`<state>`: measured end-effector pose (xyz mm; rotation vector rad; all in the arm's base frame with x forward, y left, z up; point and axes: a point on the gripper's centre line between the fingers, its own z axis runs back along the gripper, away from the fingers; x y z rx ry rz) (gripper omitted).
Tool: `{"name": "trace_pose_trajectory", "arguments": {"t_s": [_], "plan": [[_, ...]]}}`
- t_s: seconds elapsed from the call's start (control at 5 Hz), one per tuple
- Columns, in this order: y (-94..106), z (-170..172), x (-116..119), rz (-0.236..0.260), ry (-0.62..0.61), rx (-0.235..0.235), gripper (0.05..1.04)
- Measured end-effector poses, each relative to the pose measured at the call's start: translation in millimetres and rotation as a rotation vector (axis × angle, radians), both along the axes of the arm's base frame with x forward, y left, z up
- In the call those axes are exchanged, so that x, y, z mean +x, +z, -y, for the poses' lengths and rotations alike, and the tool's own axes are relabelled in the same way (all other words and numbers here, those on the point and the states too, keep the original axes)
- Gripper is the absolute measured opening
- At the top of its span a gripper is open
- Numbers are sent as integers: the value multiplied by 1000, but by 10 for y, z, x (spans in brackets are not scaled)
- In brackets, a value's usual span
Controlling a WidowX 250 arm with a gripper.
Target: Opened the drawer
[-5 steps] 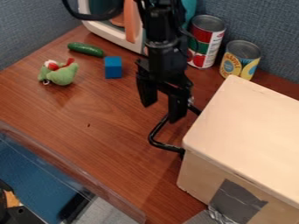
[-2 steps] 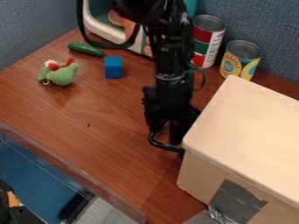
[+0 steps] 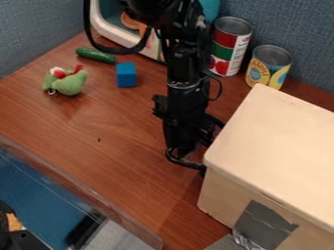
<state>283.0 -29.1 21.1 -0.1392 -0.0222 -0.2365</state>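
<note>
- Looks to me like a robotics lab, with that jointed black metal robot arm (image 3: 186, 68) over a reddish-brown wood-look table (image 3: 117, 136).
- Blue-grey fabric partitions (image 3: 293, 24), office sort, rise behind the table's far edges.
- Test props, I'd say: a green plush toy (image 3: 69, 84), a plain blue block (image 3: 126, 75), and a pale, boxy unit (image 3: 277, 132) patched with grey tape (image 3: 261, 225).

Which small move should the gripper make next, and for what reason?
Probably a gentle pull on the black handle, away from the box, since the gripper is down at this handle, which juts from the box's side.
</note>
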Motion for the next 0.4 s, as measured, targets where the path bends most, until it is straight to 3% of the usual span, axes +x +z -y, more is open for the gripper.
{"name": "trace_pose_trajectory", "arguments": {"t_s": [0.4], "plan": [[37, -553, -11, -52, 73, -29, 152]]}}
